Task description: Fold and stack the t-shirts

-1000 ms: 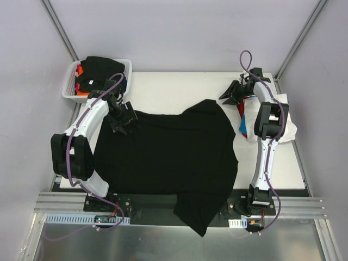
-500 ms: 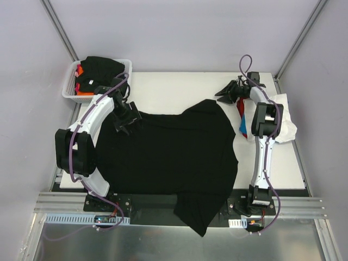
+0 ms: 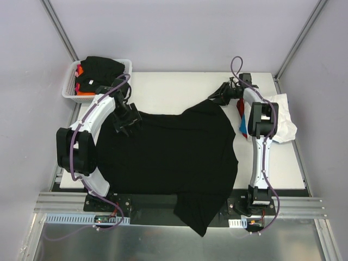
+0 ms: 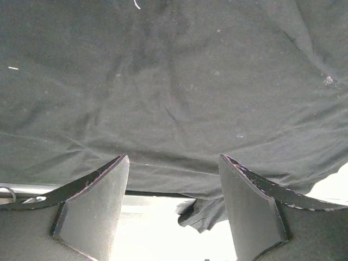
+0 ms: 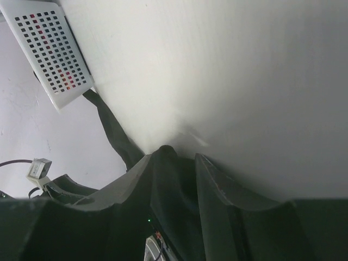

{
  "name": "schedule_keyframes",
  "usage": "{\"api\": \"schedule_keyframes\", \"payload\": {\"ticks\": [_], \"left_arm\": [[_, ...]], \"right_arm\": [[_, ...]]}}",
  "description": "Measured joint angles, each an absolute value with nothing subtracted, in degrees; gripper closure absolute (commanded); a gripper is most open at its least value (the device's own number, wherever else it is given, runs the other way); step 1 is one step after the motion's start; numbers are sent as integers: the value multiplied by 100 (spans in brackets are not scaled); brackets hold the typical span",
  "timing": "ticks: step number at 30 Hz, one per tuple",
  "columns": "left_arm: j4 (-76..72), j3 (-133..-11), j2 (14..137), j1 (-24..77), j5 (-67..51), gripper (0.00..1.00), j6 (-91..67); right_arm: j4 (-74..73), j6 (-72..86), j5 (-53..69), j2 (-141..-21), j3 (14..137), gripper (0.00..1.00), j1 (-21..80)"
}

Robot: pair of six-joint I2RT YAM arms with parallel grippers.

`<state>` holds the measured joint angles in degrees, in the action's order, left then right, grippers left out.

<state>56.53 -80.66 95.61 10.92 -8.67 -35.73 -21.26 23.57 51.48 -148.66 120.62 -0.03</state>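
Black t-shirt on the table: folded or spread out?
Spread out. The black t-shirt lies open in one layer across the table, with no fold made yet. One part hangs over the near edge.

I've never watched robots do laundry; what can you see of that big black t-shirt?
The black t-shirt is large, soft, matte cloth, lightly wrinkled with specks of lint. It lies spread across the white table, one part drooping over the near edge. A ridge at its far right corner lies between the right claw's part-open fingers; the left claw hangs open over its far left edge.
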Motion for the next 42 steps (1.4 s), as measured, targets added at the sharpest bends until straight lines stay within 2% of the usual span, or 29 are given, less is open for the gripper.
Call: {"api": "schedule_keyframes", "payload": {"ticks": [8,21,31,42], "left_arm": [[5651,-8219,9769,1092,-867,33,-3535],[5671,-8637,10095,1092,-869,32,-3566],[5638,-9188,10204,1092,-871,33,-3719],[5509,-9642,10940,1092,-906,32,-3634]], "right_arm": [[-2344,2115,4934,-14538,11651,61,-128],[-2488,1986,4742,-14394,11636,62,-709],[-2467,2154,4622,-14394,11633,60,-683],[-2783,1809,4252,-14298,11636,60,-681]]}}
